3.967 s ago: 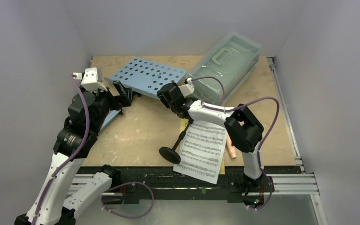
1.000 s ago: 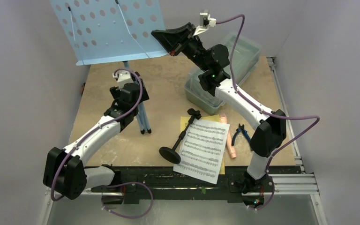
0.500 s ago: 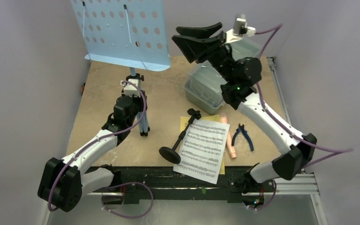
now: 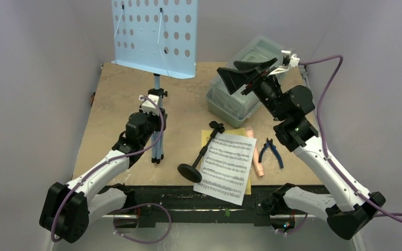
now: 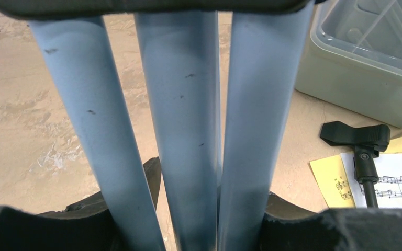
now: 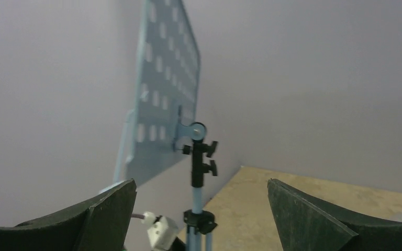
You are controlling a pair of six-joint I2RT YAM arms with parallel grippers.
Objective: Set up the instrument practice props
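Observation:
The light blue perforated music stand [image 4: 154, 34] is upright at the back left, its three legs [image 5: 188, 120] folded together. My left gripper [image 4: 154, 135] is shut round those legs high up, and they fill the left wrist view. My right gripper [image 4: 246, 73] hangs open in the air to the right of the stand, touching nothing. From its wrist I see the stand's desk [image 6: 162, 104] and pole [image 6: 196, 172]. The black mic stand [image 4: 201, 151] lies on the table beside the white music sheets [image 4: 227, 167], which rest on a yellow one [image 4: 205, 137]. The pink microphone [image 4: 256, 157] lies to their right.
A clear lidded box [image 4: 241, 99] sits at the back right, under my right gripper. Blue-handled pliers [image 4: 270, 149] lie to the right of the microphone. Grey walls close in the table on three sides. The mic stand's clip [image 5: 357, 135] points towards the box.
My right gripper let go of the stand's desk, opened wide and drew back down to the right. The stand shifted right and straightened, with my left gripper closed on its legs.

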